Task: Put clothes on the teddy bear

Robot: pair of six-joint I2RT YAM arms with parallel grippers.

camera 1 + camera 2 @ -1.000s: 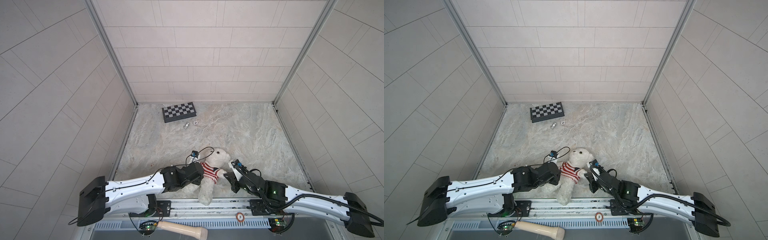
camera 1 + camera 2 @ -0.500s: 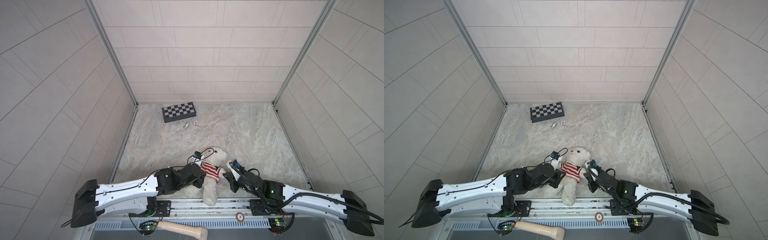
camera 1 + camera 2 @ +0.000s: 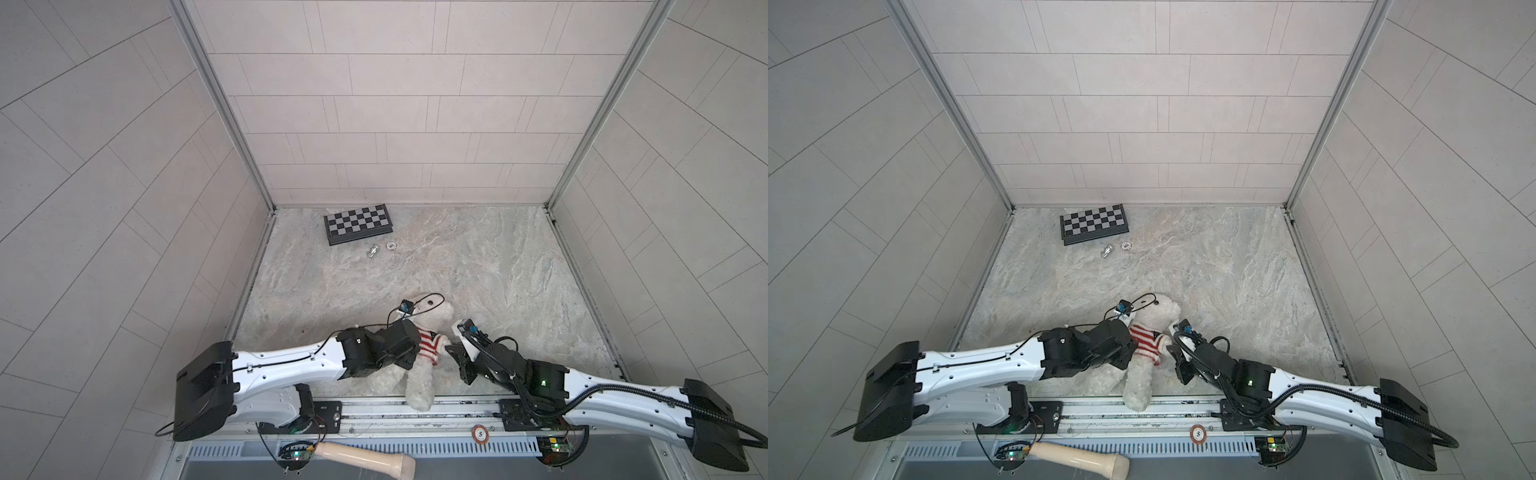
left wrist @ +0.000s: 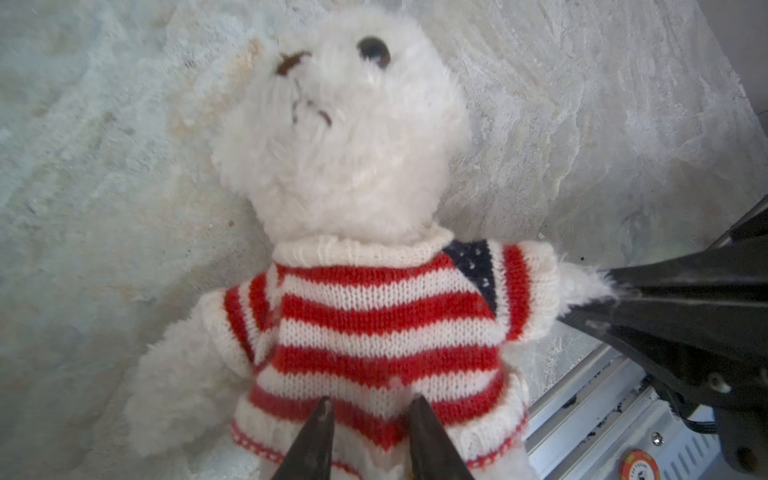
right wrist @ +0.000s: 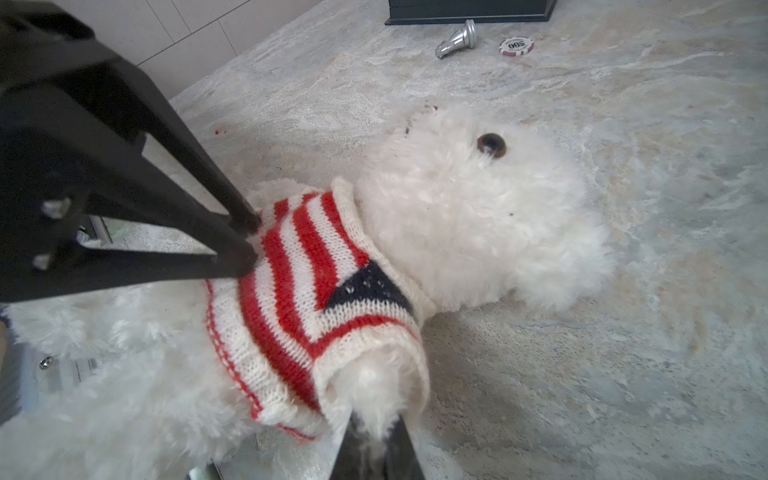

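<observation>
Where the left gripper meets the toy, its two dark fingers stand slightly spread. Their tips rest on the lower hem of the red-and-white striped sweater, a strip of knit shows in the gap, and nothing is clamped. The right gripper comes in from the opposite flank, its fingers pressed together on a tuft of white fur at the paw that emerges from the short sleeve. Between the two sets of fingers lies the teddy bear, on its back on the marbled table, face up. Its head points away from both grippers. The sweater sits fully on its torso: the cream collar rings the neck, both arms pass through the sleeves, and a navy triangular patch marks the shoulder nearest the right gripper. Just behind the fingers, one plush leg trails back between the two wrists and overhangs the metal rail at the table's near edge. The other leg is largely hidden under the left arm in both top views. Well beyond the bear's head, far from either gripper, a folded chessboard rests close to the rear wall. On the side of it facing the grippers, a silvery chess piece lies toppled just beside a poker chip.
</observation>
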